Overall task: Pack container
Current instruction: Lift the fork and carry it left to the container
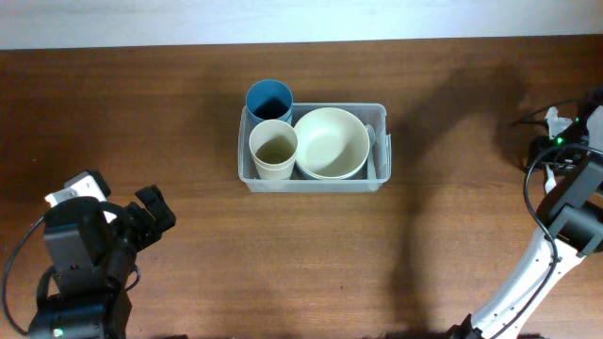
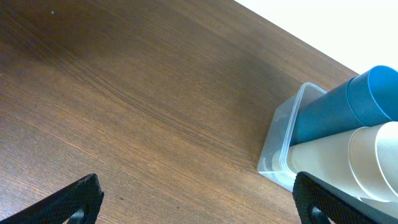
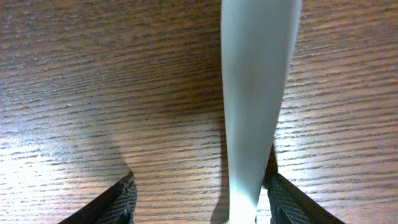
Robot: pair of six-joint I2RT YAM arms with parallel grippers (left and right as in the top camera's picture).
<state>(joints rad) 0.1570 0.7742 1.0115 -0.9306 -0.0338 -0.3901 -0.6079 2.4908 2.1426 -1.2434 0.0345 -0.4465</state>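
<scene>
The clear plastic container (image 1: pixel 313 183) stands at the table's middle. It holds a blue cup (image 1: pixel 269 99), a cream cup (image 1: pixel 273 148), a cream bowl (image 1: pixel 331 142) and a pale utensil (image 1: pixel 372 151) along its right wall. My left gripper (image 1: pixel 155 212) is open and empty, left of and nearer than the container. In the left wrist view its fingers (image 2: pixel 199 202) frame bare wood, with the container's corner (image 2: pixel 277 149) and both cups at the right. My right gripper (image 3: pixel 199 205) is open at the far right, its fingers on either side of a pale utensil handle (image 3: pixel 258 93) lying on the table.
The table is dark brown wood with its far edge at the top of the overhead view. The right arm's white links (image 1: pixel 537 264) and cables run along the right edge. The left arm's wrist and gripper are at the lower left.
</scene>
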